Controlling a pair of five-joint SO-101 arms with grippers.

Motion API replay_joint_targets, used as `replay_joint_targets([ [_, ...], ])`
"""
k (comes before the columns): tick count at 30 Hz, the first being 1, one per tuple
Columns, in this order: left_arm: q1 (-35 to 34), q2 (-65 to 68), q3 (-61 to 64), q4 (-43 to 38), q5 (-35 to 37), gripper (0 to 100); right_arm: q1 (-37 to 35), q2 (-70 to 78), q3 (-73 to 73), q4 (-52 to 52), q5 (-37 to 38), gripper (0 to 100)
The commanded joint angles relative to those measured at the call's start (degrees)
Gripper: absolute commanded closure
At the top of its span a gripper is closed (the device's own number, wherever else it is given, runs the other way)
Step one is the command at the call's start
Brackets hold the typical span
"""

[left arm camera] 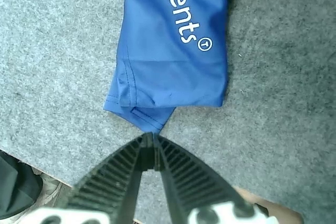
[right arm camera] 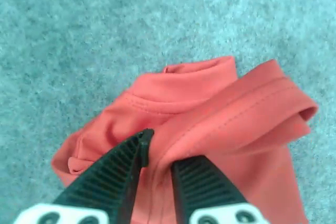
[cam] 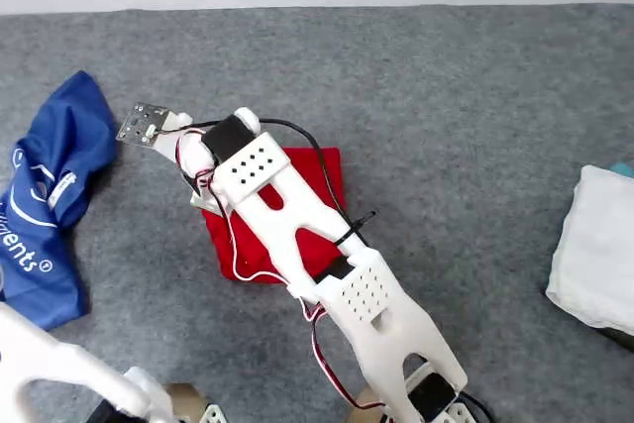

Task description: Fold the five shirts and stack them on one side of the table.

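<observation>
You have five shirts on the table point(cam: 466, 86). One red shirt point(right arm camera: 210, 103) lies centre, pinched by your right gripper point(right arm camera: 157, 156). One blue shirt point(left arm camera: 173, 51) lies left, with your left gripper point(left arm camera: 151, 150) clenched empty at its corner. One white shirt point(cam: 599, 245) sits folded on two others at the right edge.

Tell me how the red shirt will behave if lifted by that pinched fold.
Probably floppy: the red shirt bunches in soft folds where the right gripper pinches it. Likely light, being thin cloth; it should drape and unfold, not keep shape.

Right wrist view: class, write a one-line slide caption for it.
The right tool pinches a fold of the red shirt on the grey table.
</observation>
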Motion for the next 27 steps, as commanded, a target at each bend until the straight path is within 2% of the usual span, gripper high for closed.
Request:
replay_joint_targets([
  [1,0.1,-1.7,-0.3,0.2,-0.3,99,-0.6,-1.5,-3.6,2.6,-0.7,87.4],
  [5,0.1,-1.7,-0.3,0.2,-0.3,99,-0.5,-3.2,-6.9,7.4,-5.5,71.6],
  [12,0.0,-1.7,-0.3,0.2,-0.3,99,-0.2,-12.9,-4.0,7.5,-7.4,70.4],
  [16,0.0,-1.7,-0.3,0.4,-0.3,99,2.9,-18.6,5.3,7.4,-6.5,80.1],
  [20,0.0,-1.7,-0.3,0.4,-0.3,99,7.6,-19.7,15.7,7.4,0.6,98.7],
  [27,0.0,-1.7,-0.3,0.4,-0.2,99,12.0,-17.1,25.3,3.6,4.0,98.8],
])
